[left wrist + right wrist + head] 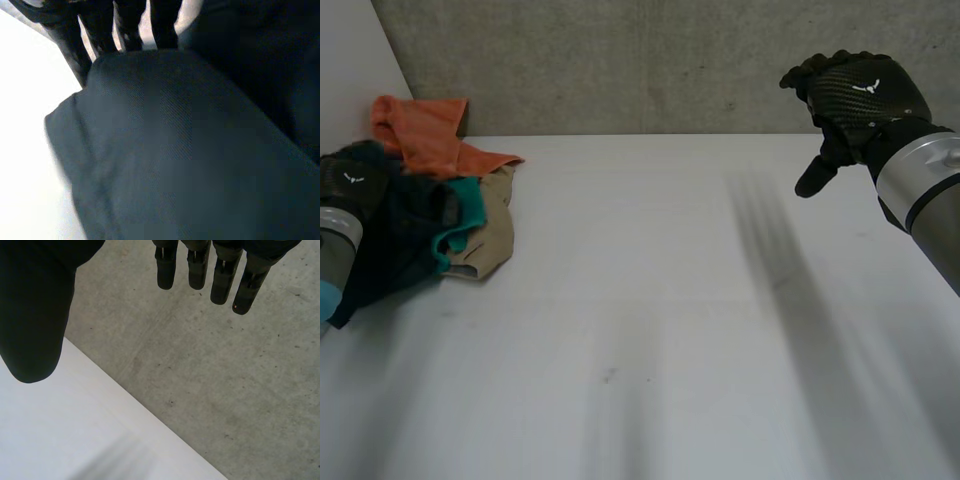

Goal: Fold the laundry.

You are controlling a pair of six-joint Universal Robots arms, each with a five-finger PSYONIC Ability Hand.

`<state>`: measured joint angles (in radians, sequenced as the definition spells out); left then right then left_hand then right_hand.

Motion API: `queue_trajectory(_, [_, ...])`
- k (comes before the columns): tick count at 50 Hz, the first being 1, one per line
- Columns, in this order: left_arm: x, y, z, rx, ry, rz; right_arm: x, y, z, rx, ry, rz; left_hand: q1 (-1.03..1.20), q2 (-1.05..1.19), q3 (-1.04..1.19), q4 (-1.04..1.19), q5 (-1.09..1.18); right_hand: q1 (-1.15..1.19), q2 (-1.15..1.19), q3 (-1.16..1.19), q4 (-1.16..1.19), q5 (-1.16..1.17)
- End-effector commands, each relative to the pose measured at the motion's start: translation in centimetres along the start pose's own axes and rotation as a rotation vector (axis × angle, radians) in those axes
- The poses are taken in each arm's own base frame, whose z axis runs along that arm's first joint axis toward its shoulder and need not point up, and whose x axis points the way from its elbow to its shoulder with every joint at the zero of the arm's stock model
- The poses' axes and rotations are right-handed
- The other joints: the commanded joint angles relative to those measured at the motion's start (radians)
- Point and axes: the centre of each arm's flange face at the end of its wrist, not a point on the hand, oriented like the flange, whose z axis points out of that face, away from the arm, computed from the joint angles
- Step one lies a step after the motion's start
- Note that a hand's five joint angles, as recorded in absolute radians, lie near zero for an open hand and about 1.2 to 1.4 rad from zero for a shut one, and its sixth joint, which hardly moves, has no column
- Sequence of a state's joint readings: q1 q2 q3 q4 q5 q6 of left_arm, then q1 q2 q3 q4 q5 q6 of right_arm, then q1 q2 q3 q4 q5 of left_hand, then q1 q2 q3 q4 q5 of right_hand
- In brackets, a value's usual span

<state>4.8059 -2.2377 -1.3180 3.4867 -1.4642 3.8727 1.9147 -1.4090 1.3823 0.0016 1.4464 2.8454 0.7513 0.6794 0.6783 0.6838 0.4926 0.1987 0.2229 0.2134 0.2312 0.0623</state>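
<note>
Starting on the laundry heap at the table's corner

The white table (pixel 650 300) lies mostly bare, likely left free as folding space. The pile of laundry (pixel 430 210) sits bunched at its far left corner by the wall: a dark blue garment (pixel 200 150) in front, an orange cloth (pixel 425 135) behind, and teal (pixel 465 210) and beige (pixel 495 235) pieces beside it. The left hand (pixel 350 185) is moving above the table with the dark blue garment at its fingers, probably to draw it out first. Cloth hides its grasp, so I cannot tell whether it is clamped on the fabric. The right hand (pixel 860 95) hangs raised over the table's far right side, well apart from the pile, fingers (pixel 197 270) straight and holding nothing, seemingly out of the way.
</note>
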Motion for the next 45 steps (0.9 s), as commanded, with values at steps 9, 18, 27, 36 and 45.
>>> queue_trajectory(9, [-0.8,-11.4,-3.9,0.288,0.027,-0.444,0.2,0.2,0.0,-0.006,0.007,-0.003,0.645,0.717,0.718,0.712,0.729,-0.024,-0.048,-0.039,-0.057,-0.062])
queue_trajectory(18, [3.8,-21.8,-13.6,0.504,0.303,-0.655,0.7,-0.8,0.0,0.025,0.026,-0.007,0.645,0.717,0.718,0.712,0.729,-0.024,-0.048,-0.039,-0.057,-0.062])
queue_trajectory(27, [17.1,-22.9,-23.9,0.465,0.768,-0.63,1.6,-0.9,0.1,0.028,0.047,-0.013,0.645,0.717,0.718,0.712,0.729,-0.024,-0.048,-0.039,-0.057,-0.062])
queue_trajectory(36, [21.7,-20.1,-27.0,0.324,0.899,-0.429,2.5,-0.3,0.2,0.005,0.069,-0.015,-0.577,-0.505,-0.504,-0.509,-0.493,-0.024,-0.048,-0.039,-0.057,-0.062])
queue_trajectory(45, [15.0,-21.9,-25.9,0.353,0.776,-0.462,2.2,-0.5,-0.2,-0.033,0.025,-0.054,-0.573,-0.501,-0.5,-0.506,-0.489,-0.024,-0.048,-0.039,-0.057,-0.062])
